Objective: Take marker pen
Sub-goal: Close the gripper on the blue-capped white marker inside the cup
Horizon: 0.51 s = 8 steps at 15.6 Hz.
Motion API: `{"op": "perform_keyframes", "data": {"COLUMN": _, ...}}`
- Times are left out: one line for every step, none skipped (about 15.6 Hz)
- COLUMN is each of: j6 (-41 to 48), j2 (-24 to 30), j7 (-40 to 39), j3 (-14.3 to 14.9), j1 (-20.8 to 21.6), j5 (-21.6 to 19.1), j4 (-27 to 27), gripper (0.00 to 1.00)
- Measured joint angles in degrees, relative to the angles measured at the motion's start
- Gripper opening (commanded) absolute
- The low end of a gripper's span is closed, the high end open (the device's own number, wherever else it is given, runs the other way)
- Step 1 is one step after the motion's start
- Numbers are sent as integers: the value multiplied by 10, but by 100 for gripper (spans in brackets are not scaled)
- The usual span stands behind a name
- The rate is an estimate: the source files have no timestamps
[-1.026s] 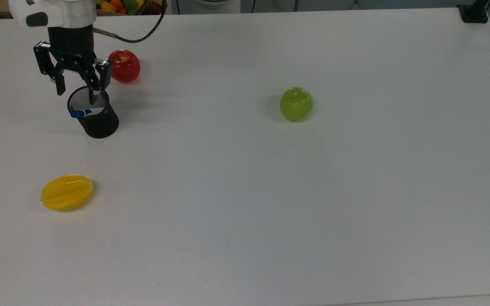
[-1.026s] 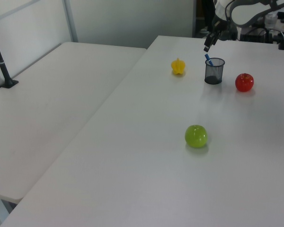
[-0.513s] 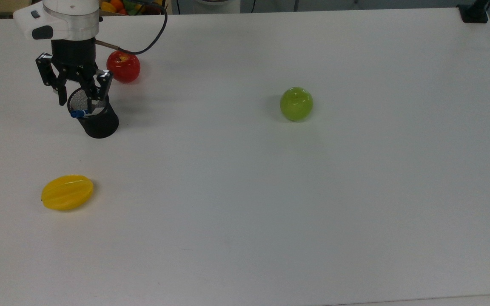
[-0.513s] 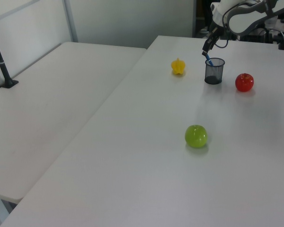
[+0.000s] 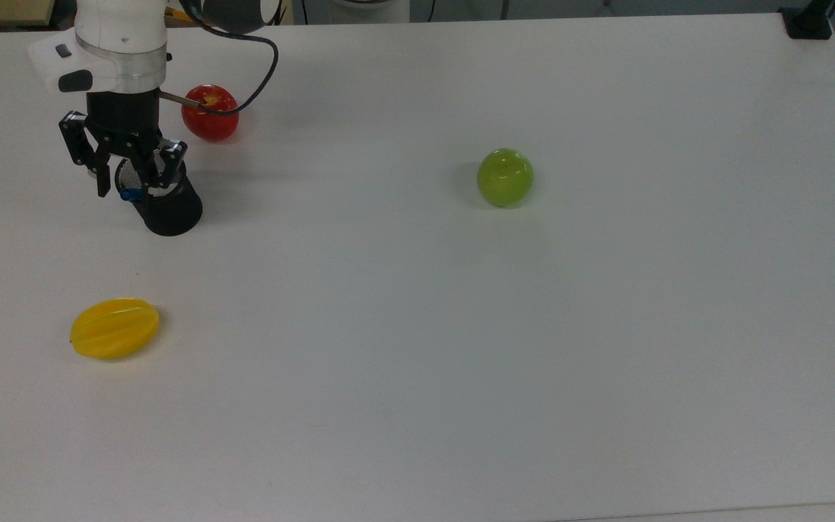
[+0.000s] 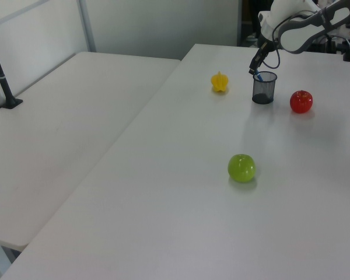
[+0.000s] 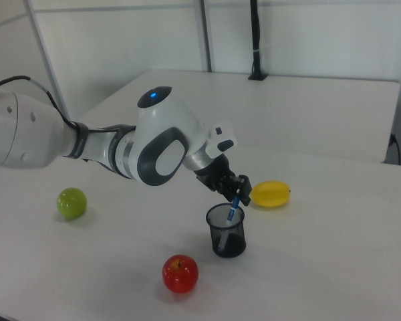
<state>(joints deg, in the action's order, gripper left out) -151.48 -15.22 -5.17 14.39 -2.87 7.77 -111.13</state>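
Note:
The marker pen (image 5: pixel 130 194) leans in a black mesh cup (image 5: pixel 169 208), with its blue cap poking over the rim on the top view's left. My gripper (image 5: pixel 129 185) hangs open right over the cup mouth, one finger on each side of the cap, and I see no contact. In the right view the marker pen (image 7: pixel 233 208) stands slanted in the cup (image 7: pixel 227 235), with the gripper (image 7: pixel 232 188) around its top end. In the left view the gripper (image 6: pixel 255 68) sits at the cup (image 6: pixel 263 88) rim.
A red apple (image 5: pixel 210 113) lies close behind the cup. A yellow fruit (image 5: pixel 114 328) rests nearer the top view's bottom left, and a green apple (image 5: pixel 505 177) sits mid-table. The arm's black cable (image 5: pixel 258 61) loops above the red apple. The white table (image 5: pixel 533 362) stretches wide to the top view's right.
The gripper has come down and shifted slightly toward the top view's bottom, from above the cup's rim to around the marker's blue cap. It has stayed open and the marker has not moved.

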Motion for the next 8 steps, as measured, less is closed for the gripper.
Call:
{"op": "perform_keyframes", "data": {"j6": 0, "j2": -1, "j7": 0, "j3": 0, "j1": 0, "j5": 0, "j4": 0, "gripper": 10}}
{"op": "perform_keyframes", "data": {"j6": 0, "j2": -1, "j7": 0, "j3": 0, "j1": 0, "j5": 0, "j4": 0, "gripper": 3}}
{"op": "perform_keyframes", "data": {"j6": -1, "j2": -1, "j7": 0, "j3": 0, "j1": 0, "j5": 0, "j4": 0, "gripper": 1}}
{"op": "perform_keyframes", "data": {"j6": -2, "j2": 0, "j7": -1, "j3": 0, "j1": -1, "j5": 1, "j4": 1, "gripper": 1}}
{"op": "perform_keyframes", "data": {"j6": -2, "j2": 0, "j7": -1, "j3": 0, "j1": -1, "j5": 1, "j4": 1, "gripper": 1}}
{"op": "perform_keyframes", "data": {"j6": -2, "j2": -1, "j7": -1, "j3": 0, "j1": -1, "j5": 1, "j4": 1, "gripper": 1}}
{"op": "perform_keyframes", "data": {"j6": -2, "j2": -1, "j7": -1, "j3": 0, "j1": -1, "j5": 1, "j4": 1, "gripper": 1}}
{"op": "perform_keyframes", "data": {"j6": -2, "j2": 0, "j7": -1, "j3": 0, "j1": -1, "j5": 1, "j4": 1, "gripper": 1}}
